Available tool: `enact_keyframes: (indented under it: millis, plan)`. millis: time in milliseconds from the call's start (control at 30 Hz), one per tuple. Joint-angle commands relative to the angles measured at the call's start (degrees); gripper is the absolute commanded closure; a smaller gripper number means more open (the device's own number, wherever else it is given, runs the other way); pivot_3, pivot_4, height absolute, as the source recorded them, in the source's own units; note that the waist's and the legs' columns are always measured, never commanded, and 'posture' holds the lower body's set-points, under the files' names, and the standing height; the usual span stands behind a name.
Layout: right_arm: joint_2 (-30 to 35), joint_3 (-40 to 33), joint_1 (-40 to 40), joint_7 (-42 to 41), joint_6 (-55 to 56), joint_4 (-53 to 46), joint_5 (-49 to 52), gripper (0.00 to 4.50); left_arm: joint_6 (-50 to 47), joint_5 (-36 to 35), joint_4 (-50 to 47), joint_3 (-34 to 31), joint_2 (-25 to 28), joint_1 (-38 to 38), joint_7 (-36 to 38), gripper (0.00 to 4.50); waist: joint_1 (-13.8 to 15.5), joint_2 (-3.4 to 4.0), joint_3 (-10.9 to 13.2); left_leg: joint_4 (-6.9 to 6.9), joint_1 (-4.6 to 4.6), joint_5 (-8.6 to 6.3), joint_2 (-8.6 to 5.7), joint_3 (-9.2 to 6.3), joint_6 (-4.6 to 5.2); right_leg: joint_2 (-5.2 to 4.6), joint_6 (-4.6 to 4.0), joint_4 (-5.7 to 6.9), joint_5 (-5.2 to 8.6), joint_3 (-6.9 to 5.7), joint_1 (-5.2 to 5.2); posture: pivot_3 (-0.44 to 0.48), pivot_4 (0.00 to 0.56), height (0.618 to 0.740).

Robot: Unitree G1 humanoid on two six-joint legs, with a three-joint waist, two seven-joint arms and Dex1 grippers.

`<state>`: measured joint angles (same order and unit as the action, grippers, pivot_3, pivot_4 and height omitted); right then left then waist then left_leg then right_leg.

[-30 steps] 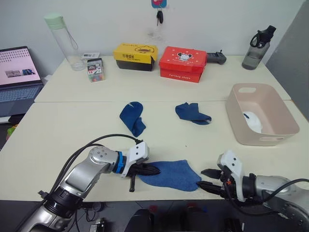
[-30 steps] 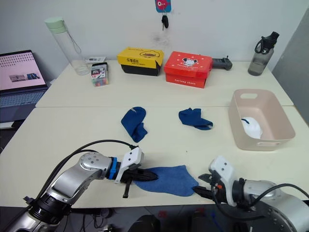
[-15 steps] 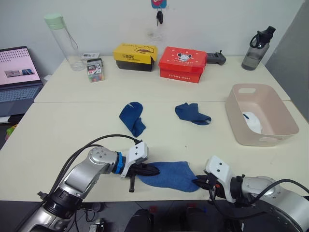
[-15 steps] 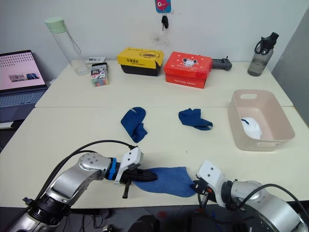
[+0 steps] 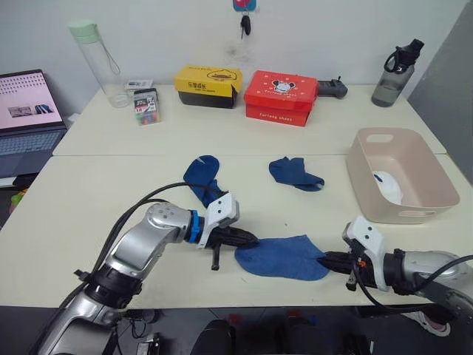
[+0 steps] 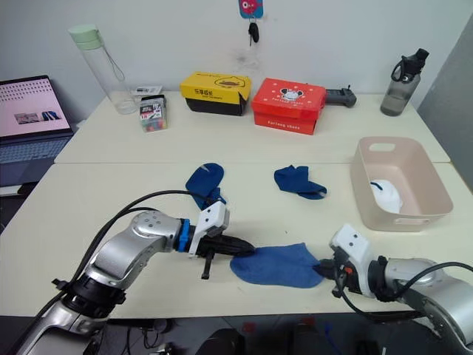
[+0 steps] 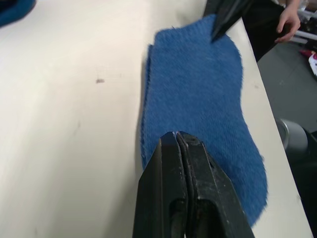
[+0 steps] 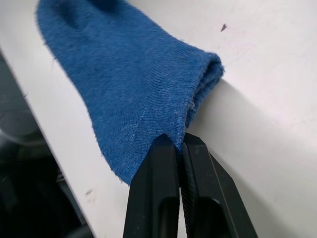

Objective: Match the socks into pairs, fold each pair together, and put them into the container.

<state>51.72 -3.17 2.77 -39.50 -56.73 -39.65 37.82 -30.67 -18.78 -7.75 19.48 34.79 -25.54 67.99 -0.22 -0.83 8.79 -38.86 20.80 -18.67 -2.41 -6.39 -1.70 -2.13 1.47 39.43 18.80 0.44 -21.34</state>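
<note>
Pinching one end of the blue sock [image 5: 284,257] near surface [image 5: 96,192] front edge: right gripper [image 5: 325,259] jaws clenched on it, left gripper shut empty over the other end. Risk: thin hold slips, sock drops off.

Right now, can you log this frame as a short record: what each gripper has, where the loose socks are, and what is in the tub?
left gripper: shut empty, just over one end of the flat blue sock pair near the table's front edge
right gripper: shut on the other end of that pair
loose blue socks: a folded one and a crumpled one, both mid-table, untouched
pale pink rectangular plastic tub: on the robot's right, with something white inside
pairs still to store: the held one plus the two loose socks
</note>
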Motion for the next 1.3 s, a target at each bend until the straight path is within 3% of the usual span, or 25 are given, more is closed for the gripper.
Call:
enact_keyframes:
  millis: [33, 267, 433, 700, 1000, 1133, 1300]
  plan:
    - [0.67, -0.98, -3.41, -1.09, -1.86, -2.76, 3.39, 4.48, 2.1, 2.72, 1.7, 3.37, -1.26, -1.28, 0.75, 4.5, -0.13, 0.0, 0.0, 0.0, -0.01, 0.0, 0.0, 0.02, 0.01, 0.0, 0.0, 0.01, 0.0, 0.01, 0.0, 0.0, 0.15, 0.74]
    - [-1.75, 1.51, -10.2, 1.19, -8.64, -4.85, 9.61, 4.48, 4.0, 6.22, 4.1, 6.98, -1.41, -0.36, 1.36, 4.5, 0.01, -0.07, 0.04, -0.01, 0.02, 0.02, 0.01, -0.03, -0.04, 0.01, 0.0, -0.01, 0.0, -0.01, -0.01, 0.0, 0.15, 0.74]
    - [-8.83, 5.7, -16.61, 5.33, -14.73, -3.09, 14.59, 4.48, 6.49, 8.38, 5.49, 7.48, -1.18, -0.3, 1.47, 4.5, -0.1, -0.07, 0.04, -0.01, 0.0, 0.04, 0.02, -0.03, -0.08, 0.0, 0.0, 0.01, 0.0, -0.01, -0.01, 0.0, 0.15, 0.74]
    - [-19.98, 11.3, -25.28, 11.04, -20.97, 4.74, 14.3, 4.48, 8.35, 9.39, 6.15, 7.39, -1.0, -0.05, 1.49, 4.5, -0.14, -0.06, 0.04, -0.01, 0.0, 0.09, 0.01, -0.04, -0.16, 0.0, -0.01, 0.02, 0.0, 0.0, -0.05, 0.0, 0.15, 0.74]
    - [-26.83, 14.54, -28.12, 14.56, -22.37, 11.06, 11.33, 4.48, 12.26, 11.19, 6.96, 6.59, 0.24, 0.57, 1.11, 4.5, -0.42, -0.04, 0.02, -0.01, 0.0, 0.1, 0.02, -0.04, -0.17, 0.0, -0.01, 0.07, 0.0, 0.01, -0.09, 0.0, 0.15, 0.74]
    - [-28.22, 13.78, -27.63, 15.07, -22.91, 10.31, 11.54, 3.32, 12.04, 10.91, 6.58, 5.6, 0.58, 1.61, 0.52, 4.5, -0.87, -0.02, 0.01, 0.0, 0.0, 0.1, 0.02, -0.04, -0.17, 0.0, -0.01, 0.09, 0.0, 0.01, -0.11, 0.0, 0.15, 0.74]
    - [-27.75, 9.78, -27.99, 13.81, -26.26, 7.46, 15.99, 1.58, 10.71, 9.85, 7.2, 3.05, 0.76, 2.11, 0.04, 4.5, -1.31, -0.01, 0.01, 0.0, 0.0, 0.09, 0.02, -0.07, -0.16, 0.0, -0.01, 0.1, 0.0, -0.01, -0.1, 0.0, 0.15, 0.74]
